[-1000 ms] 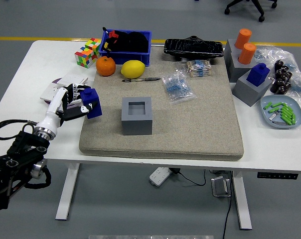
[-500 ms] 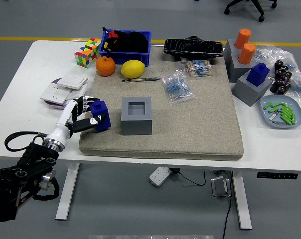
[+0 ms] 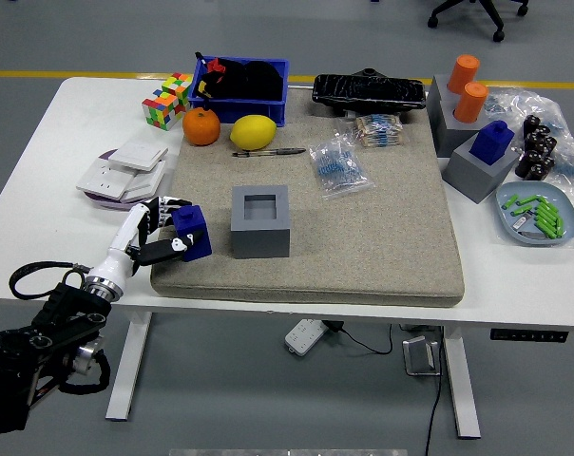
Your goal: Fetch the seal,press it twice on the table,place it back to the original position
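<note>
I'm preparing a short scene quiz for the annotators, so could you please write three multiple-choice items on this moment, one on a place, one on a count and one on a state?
1. Where is the blue seal that the left hand holds?
A. at the mat's left edge
B. inside the grey holder
C. in the blue bin

2. How many orange cylinders stand at the table's far right?
A. one
B. two
C. four

3. What is the state of the grey holder in the middle of the mat?
A. tipped over
B. holding a seal
C. upright, its recess empty

Answers: 1 A, the fingers grip it beside the holder, over the mat's edge. 2 B, two stand side by side. 3 C, its square opening shows nothing inside.
</note>
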`<action>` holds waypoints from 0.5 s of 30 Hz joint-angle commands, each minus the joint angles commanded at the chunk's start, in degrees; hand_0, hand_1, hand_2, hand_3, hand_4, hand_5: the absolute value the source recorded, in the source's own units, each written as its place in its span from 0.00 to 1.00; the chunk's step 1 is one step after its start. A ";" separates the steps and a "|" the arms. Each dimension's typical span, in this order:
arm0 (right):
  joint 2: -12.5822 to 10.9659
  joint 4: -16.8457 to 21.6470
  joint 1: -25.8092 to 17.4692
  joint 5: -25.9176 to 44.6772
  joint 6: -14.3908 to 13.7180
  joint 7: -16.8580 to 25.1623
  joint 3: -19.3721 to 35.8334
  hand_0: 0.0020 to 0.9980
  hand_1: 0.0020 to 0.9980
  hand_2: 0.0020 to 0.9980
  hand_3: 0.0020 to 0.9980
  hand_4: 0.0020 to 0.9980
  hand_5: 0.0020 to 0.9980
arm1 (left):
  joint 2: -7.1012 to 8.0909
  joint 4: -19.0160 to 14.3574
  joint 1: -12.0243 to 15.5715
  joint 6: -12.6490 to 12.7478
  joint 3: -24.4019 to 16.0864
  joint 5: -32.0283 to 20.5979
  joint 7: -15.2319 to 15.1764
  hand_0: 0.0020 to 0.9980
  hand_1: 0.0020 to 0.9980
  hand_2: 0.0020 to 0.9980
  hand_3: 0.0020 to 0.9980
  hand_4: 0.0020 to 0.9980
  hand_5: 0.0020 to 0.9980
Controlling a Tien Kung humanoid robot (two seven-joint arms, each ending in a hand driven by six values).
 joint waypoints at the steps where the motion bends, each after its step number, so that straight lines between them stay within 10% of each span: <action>1: 0.00 0.01 -0.03 0.01 -0.01 0.00 0.01 0.75 0.69 0.67 0.62 0.74 0.52 | 0.06 -0.05 0.10 0.00 0.15 -0.08 0.00 0.63 0.50 0.43 0.55 0.69 0.00; 15: 0.08 0.01 0.02 -0.03 -0.04 0.02 0.41 0.75 0.69 0.67 0.62 0.74 0.52 | 0.18 -0.66 0.25 0.11 0.25 -0.10 0.00 0.63 0.50 0.43 0.55 0.70 0.00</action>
